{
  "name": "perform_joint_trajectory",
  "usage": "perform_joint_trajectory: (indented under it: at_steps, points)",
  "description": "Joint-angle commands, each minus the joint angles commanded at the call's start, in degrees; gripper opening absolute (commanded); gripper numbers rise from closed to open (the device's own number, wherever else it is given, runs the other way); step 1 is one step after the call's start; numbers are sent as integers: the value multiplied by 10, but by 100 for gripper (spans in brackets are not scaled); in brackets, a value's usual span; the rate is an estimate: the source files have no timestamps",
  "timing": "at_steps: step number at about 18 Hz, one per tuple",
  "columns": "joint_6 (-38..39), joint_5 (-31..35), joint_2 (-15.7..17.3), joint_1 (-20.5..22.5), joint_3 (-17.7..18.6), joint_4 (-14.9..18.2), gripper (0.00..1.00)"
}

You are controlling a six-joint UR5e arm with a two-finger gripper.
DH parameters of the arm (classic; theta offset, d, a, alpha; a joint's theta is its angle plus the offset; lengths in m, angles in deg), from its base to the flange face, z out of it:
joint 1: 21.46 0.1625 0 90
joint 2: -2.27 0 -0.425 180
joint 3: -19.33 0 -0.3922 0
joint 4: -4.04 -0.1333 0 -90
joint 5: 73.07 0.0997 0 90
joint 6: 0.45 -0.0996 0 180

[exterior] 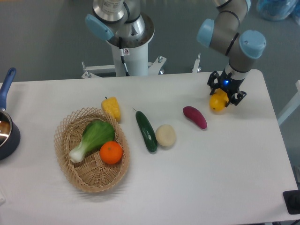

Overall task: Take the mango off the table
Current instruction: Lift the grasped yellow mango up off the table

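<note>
**Mango in the claw, far side of the table from the basket**

Landmark for all positions: the wicker basket (pixel 92 152), which sits on the table (pixel 211 187) and holds a green leafy vegetable (pixel 93 136) and an orange (pixel 111 153).

Mango (pixel 218 101): well apart from the basket, toward the opposite end of the table and a little further back. It lies directly under the gripper (pixel 226 90). Only its lower yellow-orange part shows; the upper part is hidden by the black fingers. Whether it rests on the tabletop or has cleared it, I cannot tell from this single overhead view.

Claw: the fingers sit to either side of the fruit and appear clamped on it, so I record the gripper as grasping the mango. Contact itself is too small to see clearly.

Between basket and mango, going outward from the basket: corn piece (pixel 111 108) just beside the basket's rear rim, cucumber (pixel 146 131), a pale round vegetable (pixel 165 135) touching the cucumber, then the purple vegetable (pixel 195 116) near the mango. A dark pot (pixel 7 129) sits on the basket's other side at the table edge.

Handling judgement: skin looks smooth and glossy, so likely slippery. The oval form tapers, so a grip near an end could squeeze it out. Best hold is across the short axis at the widest middle. Probably light for this arm and fairly firm; moderate clamping force should do. Risk: rotation or slip in the jaws if held off-centre.
</note>
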Motion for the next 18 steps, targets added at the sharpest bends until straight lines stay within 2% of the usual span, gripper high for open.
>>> perform_joint_trajectory:
  at_steps: [1, 3, 5, 9, 11, 13, 14, 15, 18]
  points:
    - [0, 0, 0, 0, 0, 0, 33]
    - [0, -2, 3, 1, -9, 0, 33]
    - [0, -3, 11, -6, -22, 5, 28]
    - [8, -11, 41, -42, -67, 32, 21]
    - [57, -95, 42, -81, -106, 27, 22]
    - [176, -210, 48, -91, -149, 28, 22]
    - [219, -247, 60, -94, -164, 29, 22]
    - [251, -275, 70, -97, -170, 27, 22]
    - [344, -317, 76, -153, -192, 26, 22]
